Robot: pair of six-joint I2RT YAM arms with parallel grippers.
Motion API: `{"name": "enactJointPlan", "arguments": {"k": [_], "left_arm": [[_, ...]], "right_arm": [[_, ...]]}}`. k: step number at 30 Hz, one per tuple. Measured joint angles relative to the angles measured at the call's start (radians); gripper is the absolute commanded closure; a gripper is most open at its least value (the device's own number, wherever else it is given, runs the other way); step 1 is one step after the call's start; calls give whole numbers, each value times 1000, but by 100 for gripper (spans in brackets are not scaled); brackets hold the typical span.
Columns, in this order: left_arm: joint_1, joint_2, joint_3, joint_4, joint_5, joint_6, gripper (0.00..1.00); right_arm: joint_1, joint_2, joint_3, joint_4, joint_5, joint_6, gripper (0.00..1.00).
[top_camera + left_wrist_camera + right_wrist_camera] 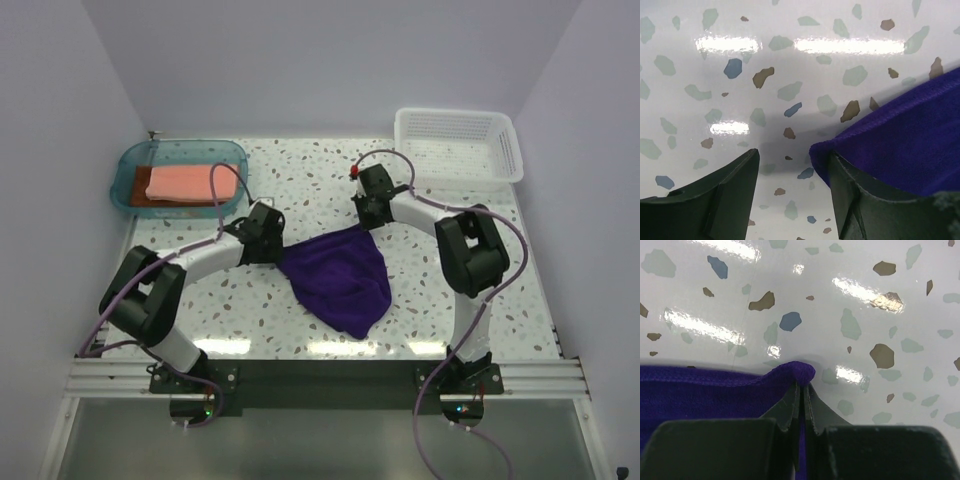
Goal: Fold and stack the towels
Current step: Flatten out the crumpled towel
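No legible text, labels or numbers anywhere.

1. The right tool (802,384) has its two dark fingers (785,410) pressed together, with only a thin slit between them.
2. A corner of the purple towel (700,395) is pinched between the tips and bulges up just above them as a small rounded fold.
3. From that corner the towel stretches away to the left, its stitched hem running along the top edge.
4. Beyond lies the glossy white worktop (840,290), flecked with grey, brown and blue chips and streaked with glare.
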Motion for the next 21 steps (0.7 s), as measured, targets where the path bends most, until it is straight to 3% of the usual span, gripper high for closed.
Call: {"name": "enactJointPlan", "arguments": {"k": [7, 13, 21], "left_arm": [[0, 51, 26, 39, 43, -1, 42], [0, 83, 47, 60, 59, -9, 52], [-2, 102, 58, 73, 50, -25, 100]], "right_arm": [[0, -22, -35, 23, 1, 12, 100], [0, -26, -41, 23, 1, 11, 100], [0, -35, -49, 17, 6, 11, 100]]}}
